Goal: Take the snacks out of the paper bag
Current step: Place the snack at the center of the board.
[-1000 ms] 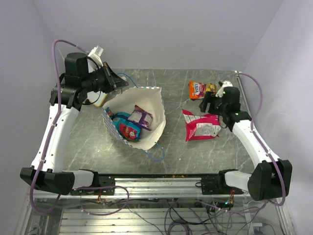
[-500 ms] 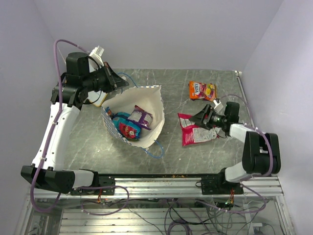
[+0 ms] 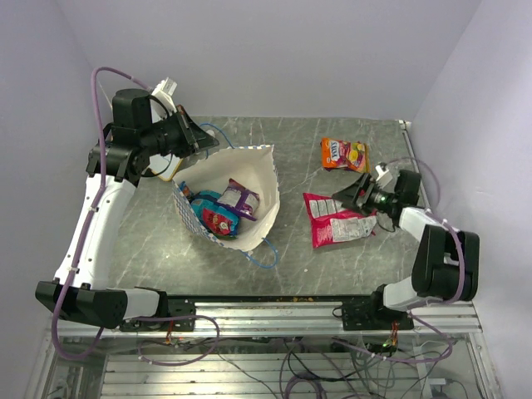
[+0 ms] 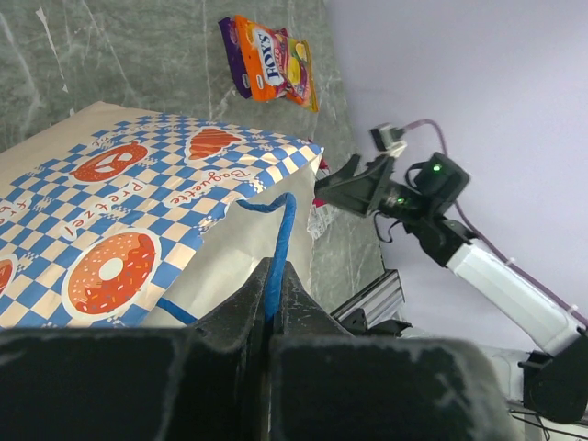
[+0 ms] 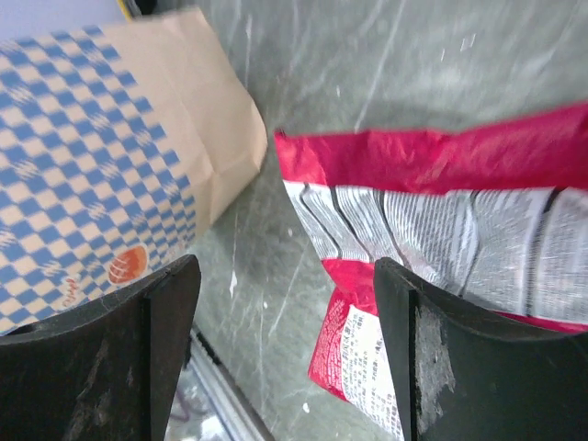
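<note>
Inside the paper bag [image 3: 253,174], packets [image 3: 237,198] lie half hidden. Its blue handle [image 4: 283,230] is clamped in the left gripper [image 4: 274,276] — the right gripper [image 5: 285,285] gapes empty by the red packet [image 5: 432,230], partly cut off.

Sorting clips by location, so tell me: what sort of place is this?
Probably a robotics lab test cell: two robot arms mounted on an aluminium rail, a stone-look table boxed by plain lilac walls, loose cables below.

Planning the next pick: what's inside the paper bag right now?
Inside the paper bag, a purple packet, a small red packet and a blue packet lie piled together. Anything beneath them is covered.
</note>
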### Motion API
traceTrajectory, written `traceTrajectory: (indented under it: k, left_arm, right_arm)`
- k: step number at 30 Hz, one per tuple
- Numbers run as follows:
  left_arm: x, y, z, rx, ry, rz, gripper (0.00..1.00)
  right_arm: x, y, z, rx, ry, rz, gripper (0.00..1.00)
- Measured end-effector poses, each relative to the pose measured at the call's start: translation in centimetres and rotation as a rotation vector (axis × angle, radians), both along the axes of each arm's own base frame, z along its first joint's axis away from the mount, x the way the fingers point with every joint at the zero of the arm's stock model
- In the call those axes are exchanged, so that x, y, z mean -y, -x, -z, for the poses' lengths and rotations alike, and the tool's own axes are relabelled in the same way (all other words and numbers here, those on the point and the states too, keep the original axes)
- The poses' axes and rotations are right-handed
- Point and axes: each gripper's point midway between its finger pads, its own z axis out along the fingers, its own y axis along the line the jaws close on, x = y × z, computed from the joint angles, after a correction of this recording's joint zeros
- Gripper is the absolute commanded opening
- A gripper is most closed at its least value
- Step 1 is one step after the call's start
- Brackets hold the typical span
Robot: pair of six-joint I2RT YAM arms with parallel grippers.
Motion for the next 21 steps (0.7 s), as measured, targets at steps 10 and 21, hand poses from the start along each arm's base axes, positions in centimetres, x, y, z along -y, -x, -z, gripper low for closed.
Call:
traceTrajectory:
  k: [10, 21]
  left_arm:
    - [0.0, 0.0, -0.1, 0.003, 0.002, 0.0, 0.07]
    - [0.0, -0.1, -0.1, 0.004, 0.0, 0.0, 0.07]
  right_arm:
    - [6.5, -1.4, -1.6, 0.047, 0.002, 0.206, 0.76]
    - [7.1, -0.5, 1.9, -0.074, 0.002, 0.253, 0.76]
